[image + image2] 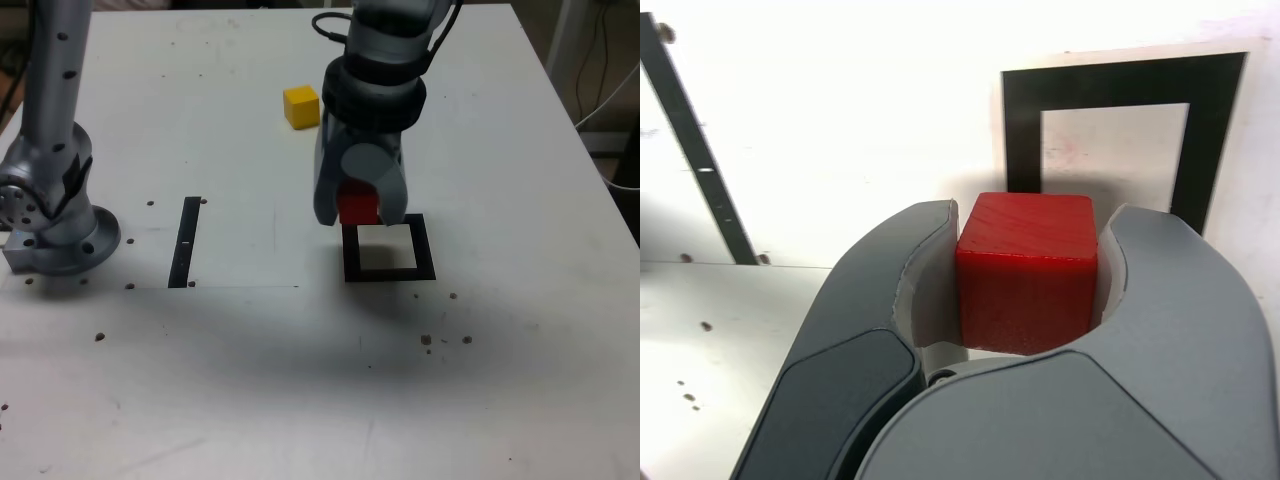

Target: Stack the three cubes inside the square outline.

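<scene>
White bench [230,400] fills most of the exterior view, its surface marked with small dark spots. You have the jaws [360,205] gripping the red cube [358,208], one jaw against each of two opposite sides. Your exterior view places the held cube over the upper left corner area of the black square outline [425,250]; its height above the bench you cannot tell. A shadow lies on the bench around the outline's lower part. Pale centre visible in your wrist view, partly hidden behind the cube and jaws.

Yellow cube [301,107] sits on the bench farther back, to the exterior view's left of the arm [375,90]. Narrow black strip [185,242] lies flat between the grey arm base [65,240] and the outline. Green cube: you cannot make it out in either view.
</scene>
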Available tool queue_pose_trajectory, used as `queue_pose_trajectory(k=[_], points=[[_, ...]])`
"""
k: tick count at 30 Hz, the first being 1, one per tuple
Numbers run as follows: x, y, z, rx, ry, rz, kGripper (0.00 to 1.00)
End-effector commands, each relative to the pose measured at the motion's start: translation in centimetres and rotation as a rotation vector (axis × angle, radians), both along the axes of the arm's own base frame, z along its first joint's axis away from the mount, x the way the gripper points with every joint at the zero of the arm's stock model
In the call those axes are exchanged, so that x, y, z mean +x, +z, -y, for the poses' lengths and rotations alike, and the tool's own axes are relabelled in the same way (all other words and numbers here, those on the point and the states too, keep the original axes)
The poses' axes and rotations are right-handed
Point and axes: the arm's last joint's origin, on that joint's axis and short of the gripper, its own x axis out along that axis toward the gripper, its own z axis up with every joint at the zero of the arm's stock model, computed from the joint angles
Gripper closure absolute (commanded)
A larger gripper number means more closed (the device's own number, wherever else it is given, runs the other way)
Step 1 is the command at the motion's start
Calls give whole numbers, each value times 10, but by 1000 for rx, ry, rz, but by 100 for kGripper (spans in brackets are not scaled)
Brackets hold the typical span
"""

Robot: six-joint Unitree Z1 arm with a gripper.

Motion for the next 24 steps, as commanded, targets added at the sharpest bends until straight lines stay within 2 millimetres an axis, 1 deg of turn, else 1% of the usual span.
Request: queue_pose_trajectory(k=[1,5,14,18,24], points=[[4,-3,1,0,-7,8,70],[9,-8,-3,0,-14,11,70],[23,-30,-21,-44,-21,-29,70],[25,-35,-22,-44,-22,-11,70],[25,-44,-19,-43,-16,17,70]])
